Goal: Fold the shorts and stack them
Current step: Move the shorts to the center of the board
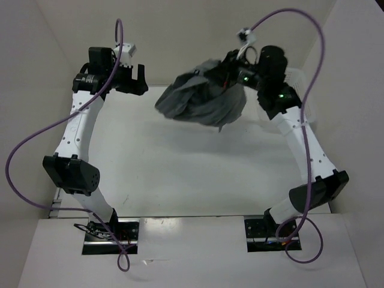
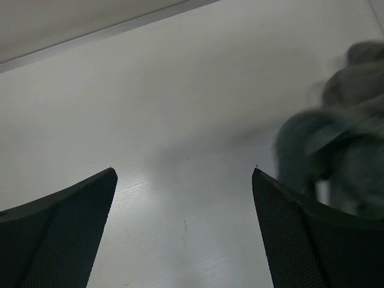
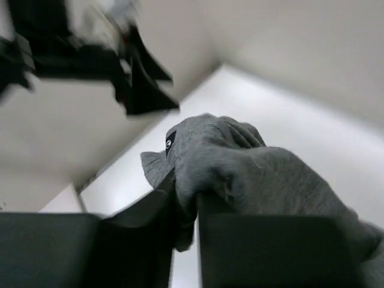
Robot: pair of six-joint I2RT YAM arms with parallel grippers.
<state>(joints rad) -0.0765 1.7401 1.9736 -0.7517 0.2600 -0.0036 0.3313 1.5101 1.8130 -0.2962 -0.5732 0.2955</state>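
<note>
The grey shorts hang bunched in the air over the far middle of the white table, held by my right gripper. In the right wrist view the gripper is shut on a fold of the shorts, which drape over its fingers; a small black label shows on the fabric. My left gripper is raised at the far left, apart from the shorts. It stands open with only bare table between its fingers. The shorts show blurred at the right of that view.
White walls enclose the table at the back and sides. Purple cables loop beside both arms. A white mesh basket shows partly behind the right arm. The left arm appears blurred in the right wrist view.
</note>
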